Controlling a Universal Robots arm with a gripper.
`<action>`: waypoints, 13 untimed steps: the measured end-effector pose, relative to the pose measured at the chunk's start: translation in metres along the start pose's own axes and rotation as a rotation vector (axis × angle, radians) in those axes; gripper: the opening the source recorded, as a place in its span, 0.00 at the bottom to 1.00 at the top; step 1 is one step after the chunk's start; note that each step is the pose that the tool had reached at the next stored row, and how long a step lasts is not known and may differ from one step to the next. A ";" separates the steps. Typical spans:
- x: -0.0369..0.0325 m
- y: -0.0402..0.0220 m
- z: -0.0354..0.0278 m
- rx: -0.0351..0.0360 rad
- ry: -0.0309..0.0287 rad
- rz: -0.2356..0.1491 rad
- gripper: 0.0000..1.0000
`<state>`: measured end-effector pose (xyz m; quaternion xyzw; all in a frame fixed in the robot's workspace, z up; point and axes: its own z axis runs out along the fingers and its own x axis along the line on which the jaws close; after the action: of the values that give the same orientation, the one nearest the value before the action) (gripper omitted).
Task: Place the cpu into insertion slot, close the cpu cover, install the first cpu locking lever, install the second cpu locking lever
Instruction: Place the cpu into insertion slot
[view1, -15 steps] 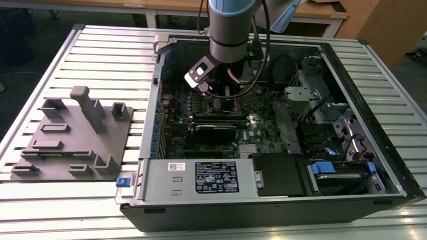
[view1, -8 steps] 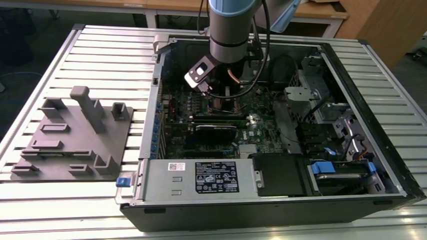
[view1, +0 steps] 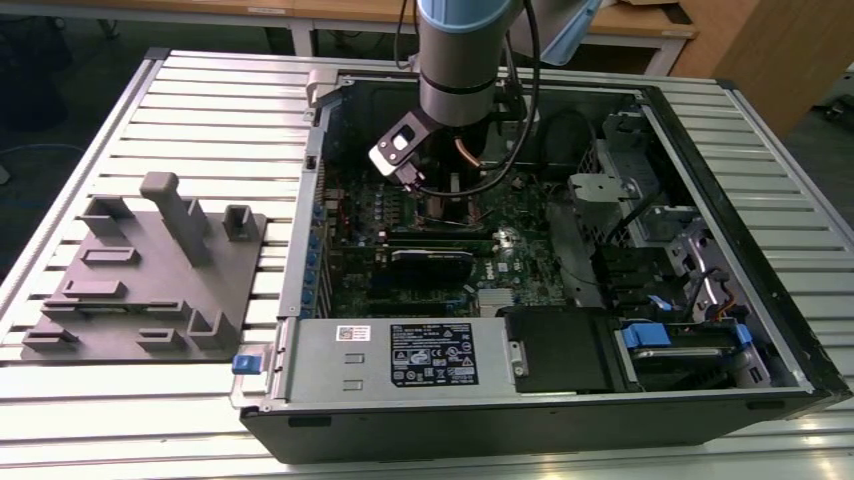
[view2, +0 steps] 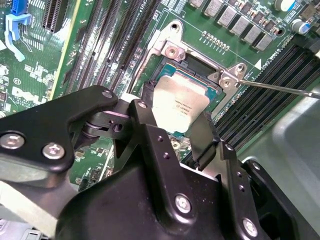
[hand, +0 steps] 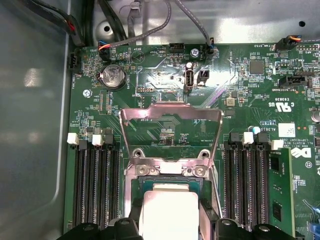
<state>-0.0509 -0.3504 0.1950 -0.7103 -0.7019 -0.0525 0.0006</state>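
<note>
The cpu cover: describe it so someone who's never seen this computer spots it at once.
Inside the open computer case, on the green motherboard, the insertion slot sits between two banks of black memory slots. The cpu cover is the thin silvery frame swung open from the slot's edge, beyond the cpu in the gripper; its cut-out window shows green board.

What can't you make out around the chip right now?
- Chip seating in the socket: in both wrist views, the fingers cover its near edge.
- Socket's inside: under the chip.
- Lever tip: cut by second wrist view's edge.
- Socket area, exterior view: behind the arm.
</note>
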 end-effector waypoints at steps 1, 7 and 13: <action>0.0000 0.0000 0.0000 0.0000 -0.0001 0.000 0.53; 0.0000 0.0000 0.0000 0.0000 -0.0001 0.000 0.60; 0.0003 0.0004 -0.0040 0.0039 -0.0001 0.000 0.60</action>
<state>-0.0508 -0.3504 0.1990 -0.7104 -0.7019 -0.0510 0.0019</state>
